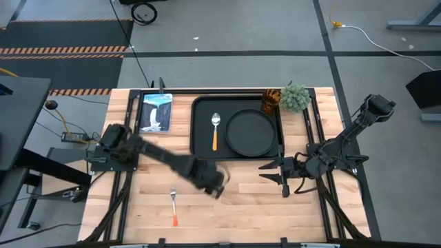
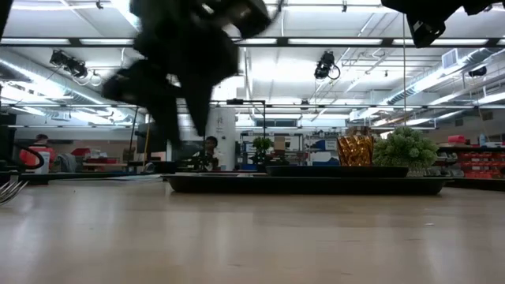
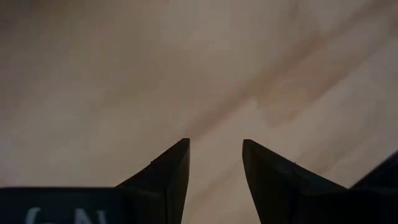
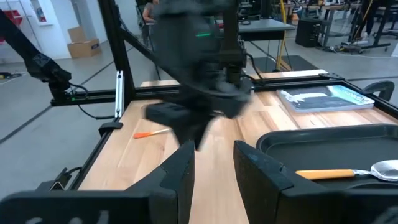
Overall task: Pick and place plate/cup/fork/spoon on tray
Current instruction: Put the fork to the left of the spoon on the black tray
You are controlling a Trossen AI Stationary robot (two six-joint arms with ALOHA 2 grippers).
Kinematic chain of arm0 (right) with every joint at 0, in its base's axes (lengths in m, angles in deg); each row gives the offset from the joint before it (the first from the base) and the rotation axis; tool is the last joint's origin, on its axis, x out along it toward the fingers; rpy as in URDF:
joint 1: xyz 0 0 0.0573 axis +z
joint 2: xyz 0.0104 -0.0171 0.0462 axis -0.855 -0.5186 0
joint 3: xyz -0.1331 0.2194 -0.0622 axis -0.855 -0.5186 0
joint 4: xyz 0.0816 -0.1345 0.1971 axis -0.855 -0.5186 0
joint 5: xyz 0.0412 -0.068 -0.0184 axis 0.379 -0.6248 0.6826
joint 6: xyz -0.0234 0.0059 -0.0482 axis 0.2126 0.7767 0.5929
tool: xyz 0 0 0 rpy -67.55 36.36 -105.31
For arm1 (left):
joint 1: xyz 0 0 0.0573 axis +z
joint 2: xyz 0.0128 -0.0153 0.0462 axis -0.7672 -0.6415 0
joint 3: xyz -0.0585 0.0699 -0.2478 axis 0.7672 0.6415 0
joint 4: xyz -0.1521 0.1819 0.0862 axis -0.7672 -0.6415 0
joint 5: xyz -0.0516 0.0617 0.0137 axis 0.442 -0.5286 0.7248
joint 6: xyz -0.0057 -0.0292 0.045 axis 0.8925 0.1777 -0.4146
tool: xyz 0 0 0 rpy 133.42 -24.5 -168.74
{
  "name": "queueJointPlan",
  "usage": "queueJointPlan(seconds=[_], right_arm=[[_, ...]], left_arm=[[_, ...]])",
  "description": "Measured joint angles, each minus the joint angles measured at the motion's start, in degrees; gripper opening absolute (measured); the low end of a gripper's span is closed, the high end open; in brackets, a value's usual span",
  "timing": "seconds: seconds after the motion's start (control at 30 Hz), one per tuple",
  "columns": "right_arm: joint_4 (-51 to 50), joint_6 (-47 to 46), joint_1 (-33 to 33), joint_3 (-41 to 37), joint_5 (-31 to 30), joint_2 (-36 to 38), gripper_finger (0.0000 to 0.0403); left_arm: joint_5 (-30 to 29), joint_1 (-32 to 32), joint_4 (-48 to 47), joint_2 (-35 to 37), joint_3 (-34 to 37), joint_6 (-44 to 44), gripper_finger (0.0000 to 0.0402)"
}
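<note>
The black tray (image 1: 201, 141) lies at the table's far middle. On it are the round black plate (image 1: 249, 133) and the orange-handled spoon (image 1: 216, 131), also seen in the right wrist view (image 4: 348, 173). The amber cup (image 1: 270, 101) stands at the tray's far right corner. The fork (image 1: 174, 207) lies on bare wood near the front edge, left of centre. My left gripper (image 1: 217, 189) is open and empty above bare wood (image 3: 216, 149), between tray and fork. My right gripper (image 1: 275, 176) is open and empty near the tray's near right corner.
A green potted plant (image 1: 295, 96) stands right of the cup. A blue-white picture card (image 1: 156, 111) lies left of the tray. Bare wood stretches along the table's near half. People show in the room beyond the table in the low view.
</note>
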Motion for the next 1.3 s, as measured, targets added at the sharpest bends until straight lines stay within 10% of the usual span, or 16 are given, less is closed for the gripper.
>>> queueJointPlan(seconds=[0.57, 1.3], right_arm=[[-0.2, 4.0, 0.2, 0.0, 2.8, 0.0, 0.0118], [1.0, 4.6, 0.2, 0.0, 3.0, 0.0, 0.0118]], left_arm=[[-7.4, -26.4, -15.5, -1.1, 1.5, 61.7, 0.0156], [-8.3, -24.3, -12.4, -1.4, 9.6, 62.6, 0.0132]])
